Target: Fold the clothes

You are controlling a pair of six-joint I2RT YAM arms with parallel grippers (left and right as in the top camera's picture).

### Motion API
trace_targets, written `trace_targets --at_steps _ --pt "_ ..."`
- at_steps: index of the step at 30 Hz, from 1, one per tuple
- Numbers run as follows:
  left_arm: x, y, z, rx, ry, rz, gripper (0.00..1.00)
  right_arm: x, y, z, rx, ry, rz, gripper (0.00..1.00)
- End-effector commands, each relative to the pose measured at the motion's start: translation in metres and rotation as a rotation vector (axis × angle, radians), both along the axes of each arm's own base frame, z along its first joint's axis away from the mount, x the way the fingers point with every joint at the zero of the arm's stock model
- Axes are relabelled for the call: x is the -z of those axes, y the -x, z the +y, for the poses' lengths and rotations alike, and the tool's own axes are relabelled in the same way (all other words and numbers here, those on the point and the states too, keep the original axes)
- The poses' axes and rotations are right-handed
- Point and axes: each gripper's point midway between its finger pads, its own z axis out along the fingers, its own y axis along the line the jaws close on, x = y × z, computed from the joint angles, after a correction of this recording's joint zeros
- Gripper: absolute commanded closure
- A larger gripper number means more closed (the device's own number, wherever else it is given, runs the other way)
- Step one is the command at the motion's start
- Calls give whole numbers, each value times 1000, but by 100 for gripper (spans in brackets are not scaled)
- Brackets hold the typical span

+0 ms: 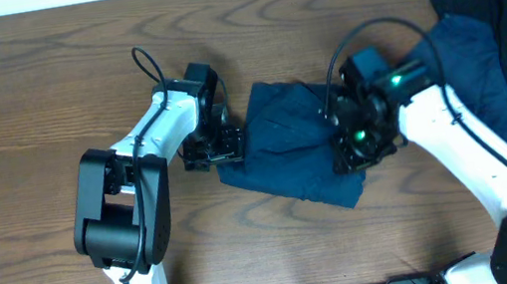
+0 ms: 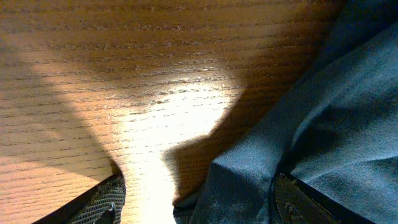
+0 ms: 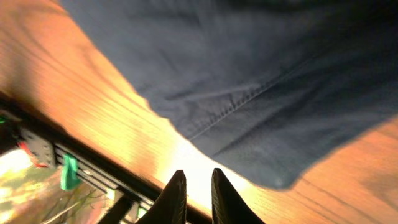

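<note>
A dark blue garment [image 1: 289, 142] lies folded into a rough rectangle at the middle of the wooden table. My left gripper [image 1: 219, 147] is at its left edge, low on the table. In the left wrist view its fingers [image 2: 199, 205] are wide apart, with the cloth's edge [image 2: 249, 180] between them. My right gripper [image 1: 359, 141] hovers over the garment's right front part. In the right wrist view its fingers [image 3: 198, 193] are nearly together with nothing between them, above the table just past the cloth's corner [image 3: 249, 93].
A pile of more dark navy and mid-blue clothes [image 1: 490, 36] lies at the back right, partly under my right arm. The table's front edge with a black rail [image 3: 74, 168] is close behind the right fingers.
</note>
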Motion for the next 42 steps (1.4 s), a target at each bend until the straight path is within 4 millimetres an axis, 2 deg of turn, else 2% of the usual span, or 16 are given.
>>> trace_targets --at_steps 1,4,7,11,14,16,17,18,21,26,30,32,35,38,42 --pt "14 13 3 -2 -11 64 22 33 13 -9 57 39 57 88" --pt "13 14 3 -1 -12 68 22 65 8 -29 152 122 20 90" --pt "13 14 3 -1 -13 70 22 88 -3 -32 184 102 -55 90" --pt "13 17 2 6 -16 79 23 108 -32 -47 262 155 -230 92" --pt "13 21 -1 19 -19 88 23 109 -52 -67 354 257 -329 89" --pt "14 24 -2 25 -22 93 23 106 -62 -71 370 276 -374 87" --pt "15 27 -2 28 -24 99 24 106 -64 -72 373 278 -385 82" --pt "16 28 -2 30 -26 103 26 105 -65 -72 373 280 -389 78" --pt "15 35 0 29 -34 129 29 106 -63 -74 331 296 -394 73" --pt "-2 36 2 27 -28 110 29 103 -67 -100 341 429 -433 64" --pt "-36 19 3 27 -16 -35 29 89 -80 -102 356 427 -470 60" --pt "-59 7 4 20 -2 -136 28 73 -89 -98 365 410 -496 56" --pt "-89 -10 4 2 40 -270 15 37 -105 -90 380 360 -555 51" --pt "-108 -22 -1 -3 87 -361 0 -2 -115 -83 396 302 -623 38" --pt "-114 -31 -19 9 188 -390 2 -47 -121 -84 427 260 -726 32"
